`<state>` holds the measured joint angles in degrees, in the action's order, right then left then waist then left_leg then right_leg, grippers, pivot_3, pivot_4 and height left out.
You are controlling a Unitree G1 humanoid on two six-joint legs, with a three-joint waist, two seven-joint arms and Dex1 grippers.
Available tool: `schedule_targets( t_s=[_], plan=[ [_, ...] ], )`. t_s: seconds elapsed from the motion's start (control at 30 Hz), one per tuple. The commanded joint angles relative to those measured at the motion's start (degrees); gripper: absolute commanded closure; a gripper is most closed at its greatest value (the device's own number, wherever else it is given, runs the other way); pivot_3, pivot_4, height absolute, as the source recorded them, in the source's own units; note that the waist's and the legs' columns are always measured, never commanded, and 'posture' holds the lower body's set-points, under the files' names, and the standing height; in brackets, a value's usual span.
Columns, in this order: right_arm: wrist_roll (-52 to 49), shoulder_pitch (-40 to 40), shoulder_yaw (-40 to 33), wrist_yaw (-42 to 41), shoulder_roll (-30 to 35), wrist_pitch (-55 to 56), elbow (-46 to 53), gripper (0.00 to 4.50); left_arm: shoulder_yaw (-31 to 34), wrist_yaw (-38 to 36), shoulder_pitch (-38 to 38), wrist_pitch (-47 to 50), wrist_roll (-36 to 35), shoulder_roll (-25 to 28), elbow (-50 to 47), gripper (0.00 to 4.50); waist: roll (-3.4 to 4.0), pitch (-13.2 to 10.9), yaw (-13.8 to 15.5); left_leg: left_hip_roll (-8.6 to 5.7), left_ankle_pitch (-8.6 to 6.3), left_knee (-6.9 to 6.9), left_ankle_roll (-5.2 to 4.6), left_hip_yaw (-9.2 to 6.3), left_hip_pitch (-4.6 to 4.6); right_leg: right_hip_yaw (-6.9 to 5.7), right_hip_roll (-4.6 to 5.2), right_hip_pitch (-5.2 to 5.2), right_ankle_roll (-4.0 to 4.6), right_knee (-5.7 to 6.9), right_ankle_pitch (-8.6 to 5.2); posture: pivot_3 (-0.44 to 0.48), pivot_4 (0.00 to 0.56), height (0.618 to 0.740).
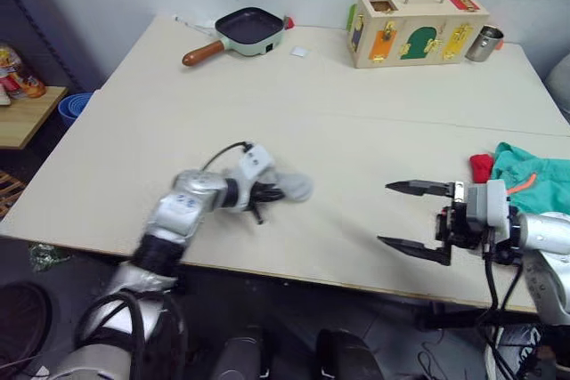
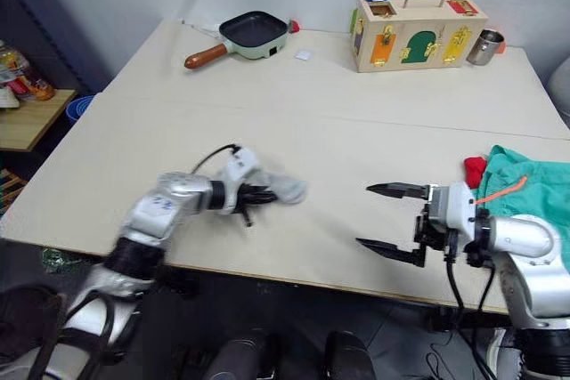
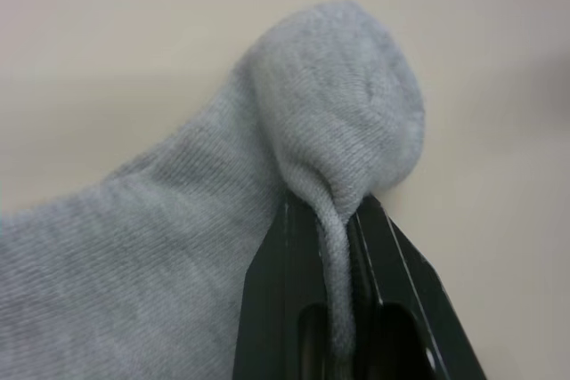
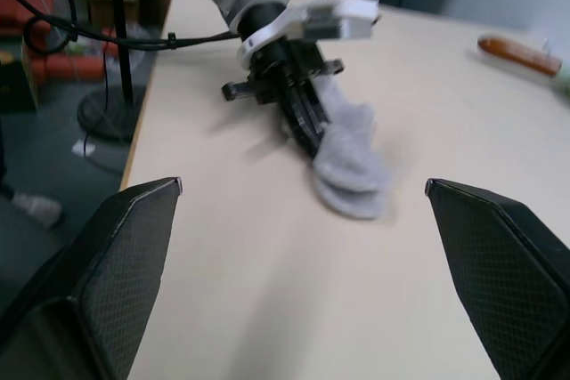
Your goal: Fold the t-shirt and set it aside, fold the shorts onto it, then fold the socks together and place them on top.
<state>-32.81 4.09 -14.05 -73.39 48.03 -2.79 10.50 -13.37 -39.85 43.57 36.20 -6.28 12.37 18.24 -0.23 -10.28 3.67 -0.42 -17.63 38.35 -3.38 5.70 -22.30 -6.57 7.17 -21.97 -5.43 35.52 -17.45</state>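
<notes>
Two grey socks pinched in the left gripper, fingers closed on a fold of the knit near the rounded toe end. Held low over the table, near its front edge and a little left of the middle; touching the surface or just above it, cannot tell. Long axis roughly along the front edge, rounded ends pointing toward the right side, away from the left gripper. Seen from the right wrist as layered rounded ends, one over the other.

Well apart to the right, right gripper spread wide with nothing between the fingers, near the front edge, aimed toward the socks.

Behind that gripper, near the right edge, teal-green shorts with an orange drawstring, cut off by the picture border. Beside them a small corner of the red t-shirt, the rest hidden under the shorts.

At the far edge, a pan with a wooden handle, a wooden box with latches, and a metal cup.
</notes>
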Motion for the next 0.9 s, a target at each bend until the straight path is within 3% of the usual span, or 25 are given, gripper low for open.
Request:
schedule_targets(
  t_s=[0.03, 0.27, 0.3, 0.4, 0.53, 0.67, 0.83, 0.9],
  plan=[
    [-0.51, -1.93, -3.26, -1.45, 1.51, 0.47, -0.96, 0.0, 0.12, 3.29, 3.39, -3.88, 0.17, -6.49, 7.66, 4.48, -0.06, -0.02, -0.15, 0.0, -0.02, 0.0, -0.04, -0.03, 0.01, -0.04, 0.01, 0.07, -0.04, -0.05, 0.02, 0.0, 0.15, 0.74],
    [-0.34, -5.58, -3.91, -0.09, 0.52, 0.65, 0.76, 0.0, -4.11, 1.71, 3.57, -3.49, 1.44, -12.23, 8.46, 4.48, -0.07, -0.03, -0.82, 0.01, -0.03, -0.07, 0.01, -0.11, 0.03, -0.18, -0.02, 0.15, -0.09, -0.2, 0.05, 0.0, 0.15, 0.74],
    [-0.3, -6.1, -3.86, 0.18, 0.36, 0.61, 1.06, 0.0, -3.96, 2.29, 3.22, -3.11, 1.37, -12.67, 7.87, 3.88, -0.07, -0.03, -0.81, 0.01, -0.02, -0.05, 0.02, -0.16, 0.04, -0.23, -0.02, 0.23, -0.09, -0.28, 0.05, 0.0, 0.15, 0.74],
    [-0.27, -7.13, -3.94, 0.84, 0.07, 0.62, 1.8, 0.0, -3.52, 2.0, 2.07, -2.35, 0.82, -12.49, 5.62, 3.01, -0.07, -0.03, -0.83, 0.02, -0.03, -0.04, 0.03, -0.25, 0.14, -0.26, 0.01, 0.39, -0.09, -0.56, 0.05, 0.0, 0.15, 0.74],
    [-0.62, -8.22, -3.97, 1.85, -0.26, -0.07, 2.45, 0.0, -1.68, -2.38, -1.23, -1.7, -2.81, -9.2, -3.87, 1.79, -0.06, -0.03, -0.97, 0.02, -0.06, -0.07, 0.09, -0.32, 0.15, -0.27, 0.03, 0.39, -0.09, -0.57, 0.05, 0.0, 0.15, 0.74],
    [-1.54, -7.77, -3.26, 4.13, -1.1, -2.48, 3.57, 0.0, 1.01, -9.74, -3.48, -2.15, -7.52, -2.19, -12.78, 0.6, -0.04, -0.02, -1.42, 0.06, -0.02, -0.08, 0.17, -0.33, 0.15, -0.29, 0.0, 0.38, -0.07, -0.57, 0.04, 0.0, 0.15, 0.74],
    [-0.64, -6.31, -0.69, 7.31, -3.32, -4.03, 6.06, 0.0, 5.36, -18.96, -4.33, -1.15, -13.74, 7.62, -16.28, 0.6, 0.0, 0.0, -2.22, 0.07, 0.0, -0.08, 0.19, -0.39, 0.17, -0.31, 0.0, 0.4, -0.06, -0.56, 0.03, 0.0, 0.15, 0.74],
    [1.26, -4.34, 2.39, 14.21, -6.33, -7.86, 7.59, 0.0, 7.84, -19.43, -2.18, -7.48, -11.83, 10.71, -9.56, 0.6, -0.01, 0.0, -2.29, 0.06, 0.0, -0.08, 0.19, -0.39, 0.17, -0.32, 0.0, 0.41, -0.06, -0.55, 0.03, 0.0, 0.15, 0.74]
  ],
)
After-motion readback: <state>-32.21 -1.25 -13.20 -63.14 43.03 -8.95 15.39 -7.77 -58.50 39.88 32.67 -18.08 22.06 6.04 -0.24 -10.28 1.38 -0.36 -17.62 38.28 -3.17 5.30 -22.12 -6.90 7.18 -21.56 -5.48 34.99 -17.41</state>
